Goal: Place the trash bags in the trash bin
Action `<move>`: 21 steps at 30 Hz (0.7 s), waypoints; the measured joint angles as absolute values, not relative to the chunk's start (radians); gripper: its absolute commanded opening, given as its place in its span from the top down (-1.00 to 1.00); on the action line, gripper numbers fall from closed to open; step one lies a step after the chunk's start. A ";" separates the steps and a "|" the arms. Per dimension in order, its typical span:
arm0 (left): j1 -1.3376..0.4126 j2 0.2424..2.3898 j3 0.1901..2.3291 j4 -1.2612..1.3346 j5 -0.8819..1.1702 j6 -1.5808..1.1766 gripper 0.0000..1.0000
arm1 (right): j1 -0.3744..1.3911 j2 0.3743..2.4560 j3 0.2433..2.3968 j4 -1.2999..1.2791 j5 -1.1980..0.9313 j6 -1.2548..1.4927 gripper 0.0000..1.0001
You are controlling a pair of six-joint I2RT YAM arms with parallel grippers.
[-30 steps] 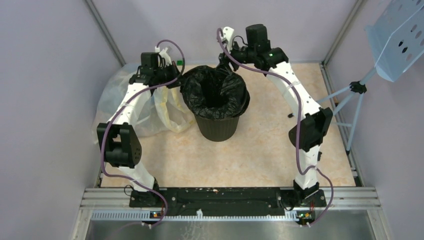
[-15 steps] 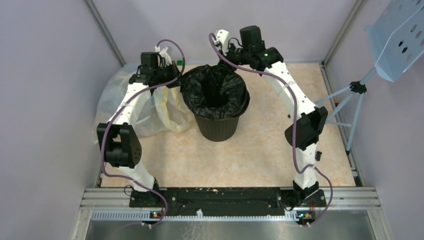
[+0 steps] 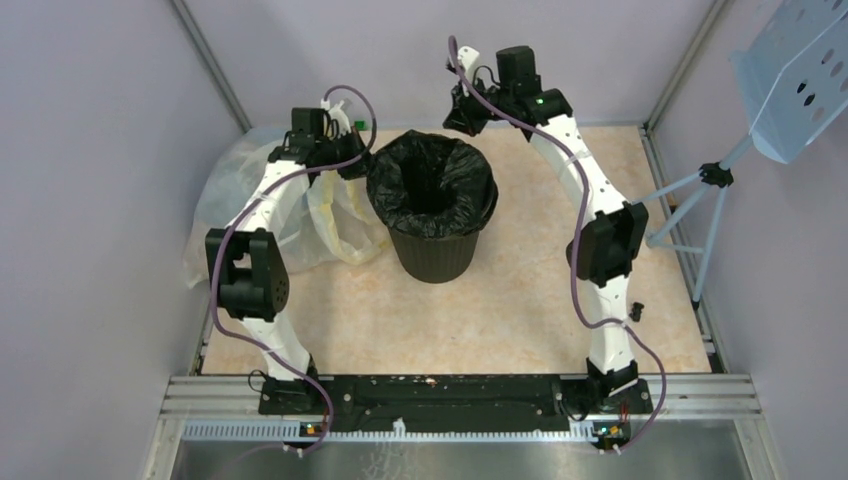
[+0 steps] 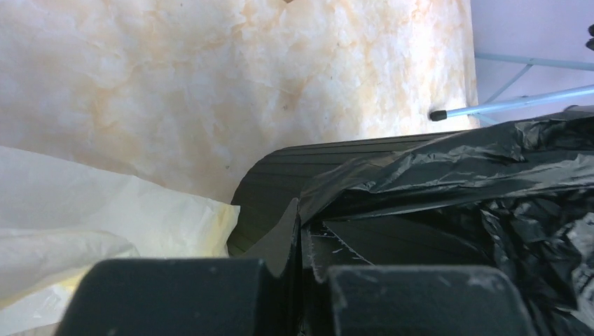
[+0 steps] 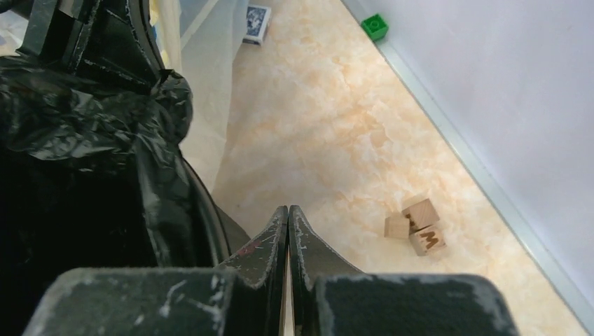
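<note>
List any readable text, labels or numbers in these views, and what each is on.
"M", probably: dark mark on the wooden block near the wall, right wrist view.
Blue-patterned card: print too small to read.
Trash bin and black bag: no lettering visible.

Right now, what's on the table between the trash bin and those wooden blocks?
Nothing: the right wrist view shows bare tabletop between the trash bin and the wooden blocks.

Letter "M" on a wooden block (image 5: 428, 239)
</note>
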State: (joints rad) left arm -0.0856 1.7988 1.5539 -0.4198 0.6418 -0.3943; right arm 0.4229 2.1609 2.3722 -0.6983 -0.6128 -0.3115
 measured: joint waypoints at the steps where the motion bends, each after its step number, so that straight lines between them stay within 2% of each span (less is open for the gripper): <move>1: -0.086 1.808 1.554 -0.421 0.648 -0.395 1.00 | 0.419 2.170 2.372 -0.698 -0.619 -0.305 1.00; 7: -0.087 1.825 1.542 -0.432 0.662 -0.394 1.00 | 0.409 2.215 2.370 -0.701 -0.638 -0.263 1.00; 10: -0.088 1.825 1.526 -0.430 0.665 -0.394 1.00 | 0.405 2.215 2.370 -0.694 -0.638 -0.238 0.75; 14: -0.088 1.824 1.524 -0.432 0.665 -0.394 1.00 | 0.401 2.214 2.370 -0.681 -0.629 -0.223 0.13; 18: -0.088 1.824 1.538 -0.446 0.659 -0.391 0.99 | 0.402 2.175 2.335 -0.664 -0.630 -0.242 -0.14; 21: -0.088 1.819 1.565 -0.456 0.640 -0.387 0.99 | 0.408 2.099 2.273 -0.656 -0.632 -0.283 -0.22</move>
State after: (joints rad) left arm -0.0875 1.8194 1.5654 -0.4564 0.6399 -0.3874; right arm 0.4084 2.0995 2.2730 -0.6556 -0.6319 -0.2832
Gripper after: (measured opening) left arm 0.005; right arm 0.579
